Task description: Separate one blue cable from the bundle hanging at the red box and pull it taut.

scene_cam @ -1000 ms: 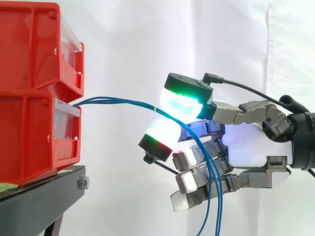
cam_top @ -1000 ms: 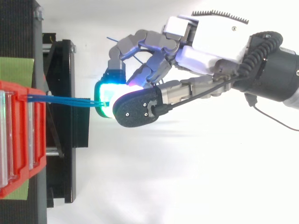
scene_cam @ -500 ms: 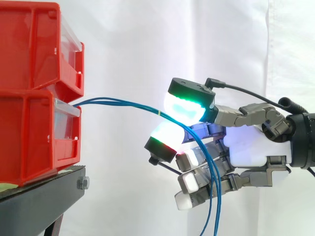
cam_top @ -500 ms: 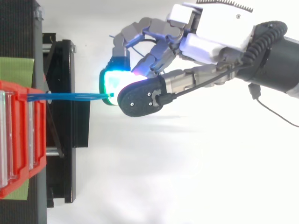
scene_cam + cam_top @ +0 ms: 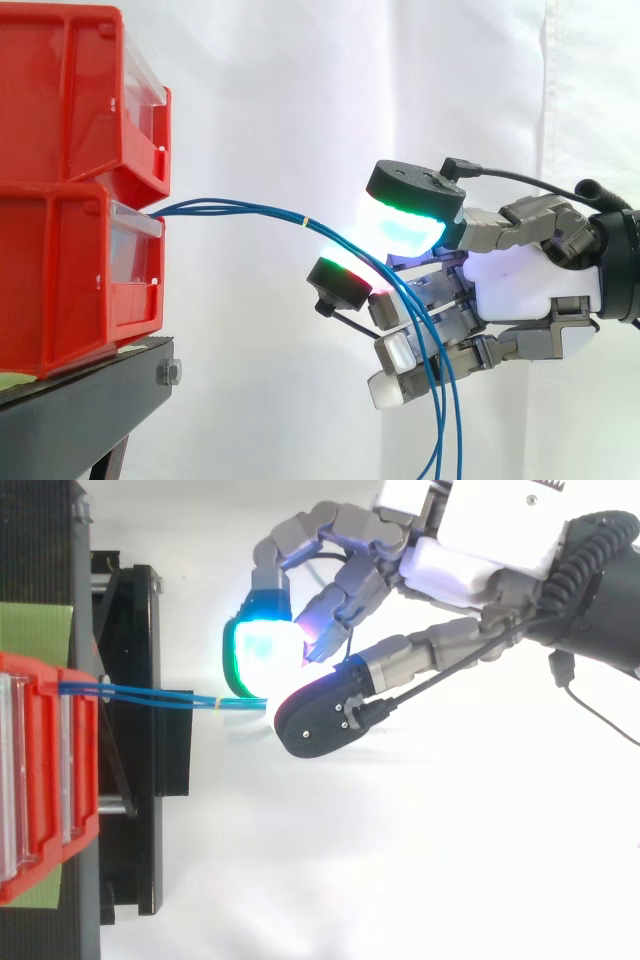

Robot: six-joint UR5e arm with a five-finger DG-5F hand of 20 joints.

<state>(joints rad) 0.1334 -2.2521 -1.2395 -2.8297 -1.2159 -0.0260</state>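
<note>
Blue cables [image 5: 250,209] leave the front of the lower red box [image 5: 70,270], run level a short way, then slope down to the hand [image 5: 525,290] and drop past it, out of the bottom of the side view. A pale band [image 5: 306,220] marks a strand between box and hand. In the top view, 2 strands run close together from box to hand, a little apart at mid-span. The box sits on the black stand [image 5: 90,400].

Hand: at the bend where the strands turn downward, with the strands crossing it. Cannot tell whether it grips any strand or they merely run past.

Slack: the span curves, so it is not taut.

Judgement: the step is singling out 1 strand.
- Take hold of 1 strand only and let the others fall clear before any pull.
- Draw straight away from the box, level with the outlet, so the line straightens rather than kinks.
- Go slowly and stop once the curve is gone.
- Risk: a hard tug could shift the box on its stand or drag the whole bundle along.
</note>
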